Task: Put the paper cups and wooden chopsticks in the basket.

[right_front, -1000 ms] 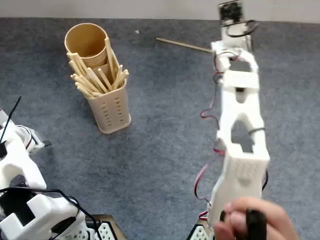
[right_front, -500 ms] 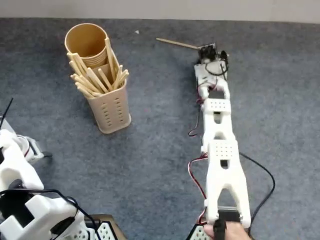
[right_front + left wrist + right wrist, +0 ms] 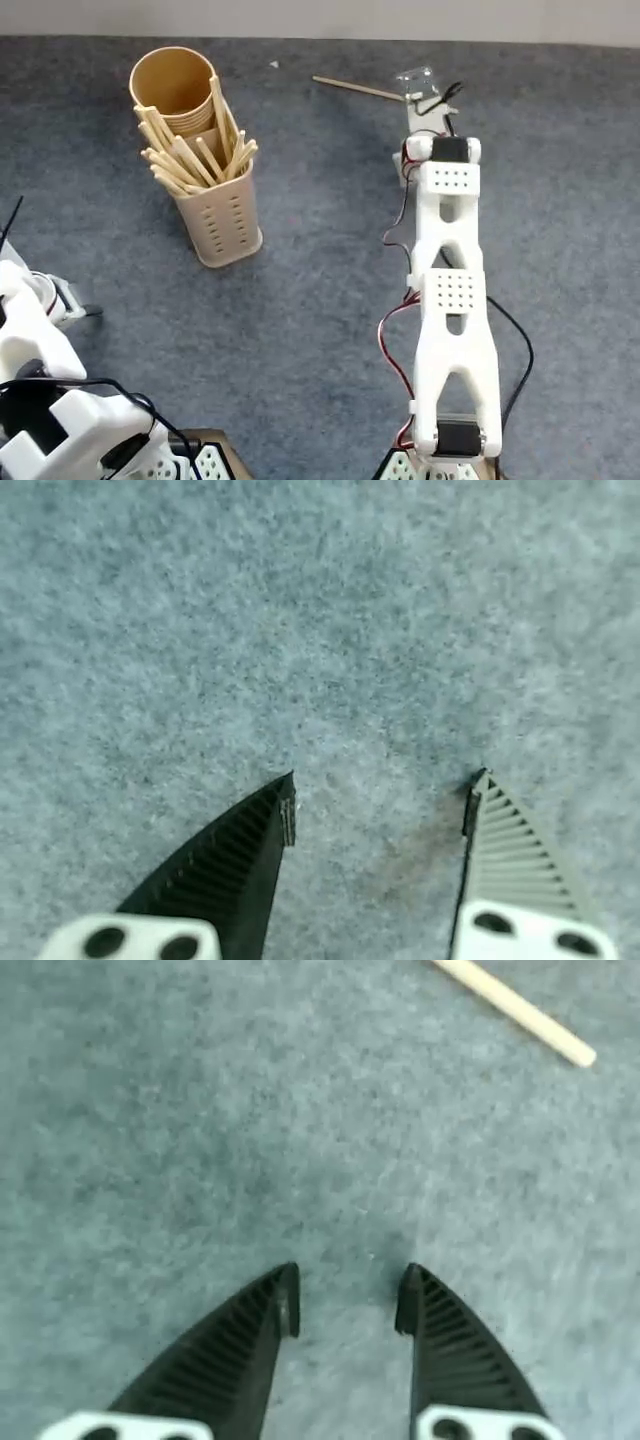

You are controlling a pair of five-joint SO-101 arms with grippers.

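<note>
Left arm (image 3: 40,395): white, at the near left corner of the grey carpet (image 3: 320,260). In its wrist view the left gripper (image 3: 385,792) hangs over bare carpet with its two fingers spread wide apart and nothing between them.

Basket (image 3: 227,228): a tan perforated holder standing left of centre, well apart from both arms. Nested paper cups (image 3: 172,85) sit in its far side, rising above its rim. A bundle of wooden chopsticks (image 3: 195,155) leans in it beside the cups, the ends fanning out towards the left and right.

Loose chopstick (image 3: 362,89): lies flat on the carpet at the far side, right of the basket and outside it. Its right end lies close to the tip of the right arm.

Right arm (image 3: 448,300): stretched from the near edge towards the far side. The right gripper (image 3: 347,1298) is just above the carpet, its fingers parted by a moderate gap and holding nothing; the end of the loose chopstick (image 3: 515,1012) lies beyond the fingertips, untouched.
</note>
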